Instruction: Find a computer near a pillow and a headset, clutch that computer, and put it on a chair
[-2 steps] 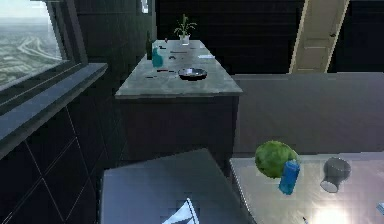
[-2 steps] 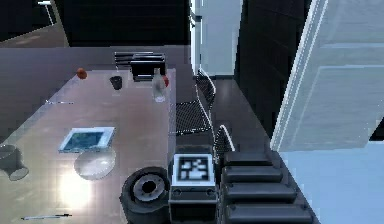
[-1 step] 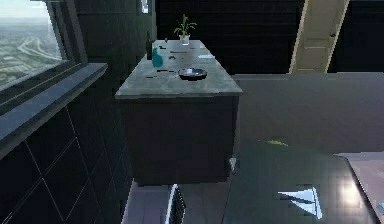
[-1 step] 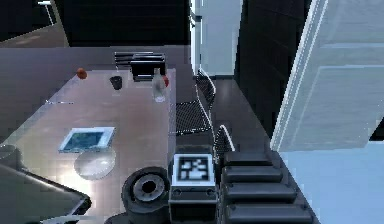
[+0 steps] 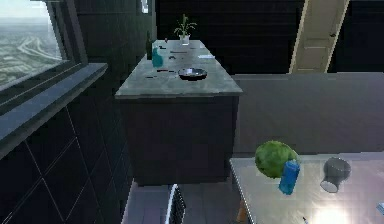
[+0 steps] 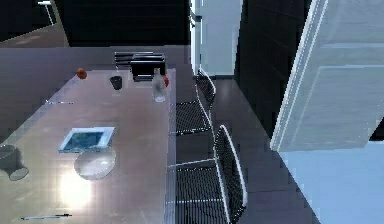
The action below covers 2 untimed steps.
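Note:
Two wire-backed chairs stand along the long table's (image 6: 140, 120) side in the arm side view, one near (image 6: 225, 172) and one farther (image 6: 200, 100). A chair back (image 5: 176, 205) rises at the forward view's bottom edge beside a table corner (image 5: 300, 205). On the long table lie a flat blue-edged rectangle (image 6: 88, 138), a pale bowl (image 6: 95, 165) and a dark boxy thing (image 6: 147, 68) at the far end.
A grey-topped counter (image 5: 225, 90) ahead carries a potted plant (image 5: 184, 28), a blue bottle (image 5: 157, 56) and a dark pan (image 5: 192, 73). A green round thing (image 5: 277, 158), blue bottle (image 5: 290, 176) and grey cup (image 5: 335, 175) stand on the table corner. White door (image 6: 335, 70); bare floor beside the chairs.

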### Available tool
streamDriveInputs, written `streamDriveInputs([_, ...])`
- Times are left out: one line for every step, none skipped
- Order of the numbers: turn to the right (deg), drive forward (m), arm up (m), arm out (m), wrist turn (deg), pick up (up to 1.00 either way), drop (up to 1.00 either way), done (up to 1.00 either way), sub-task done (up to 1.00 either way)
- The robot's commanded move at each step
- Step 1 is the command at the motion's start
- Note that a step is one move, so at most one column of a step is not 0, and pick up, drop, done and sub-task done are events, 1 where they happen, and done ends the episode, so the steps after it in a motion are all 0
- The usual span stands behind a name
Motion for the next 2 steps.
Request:
streamDriveInputs([0.0, 0.00, -0.32, 0.00, 0.0, 0.00, 0.00, 0.00, 0.00])
streamDriveInputs([0.0, 0.00, 0.00, 0.00, 0.0, 0.00, 1.00, 0.00, 0.00])
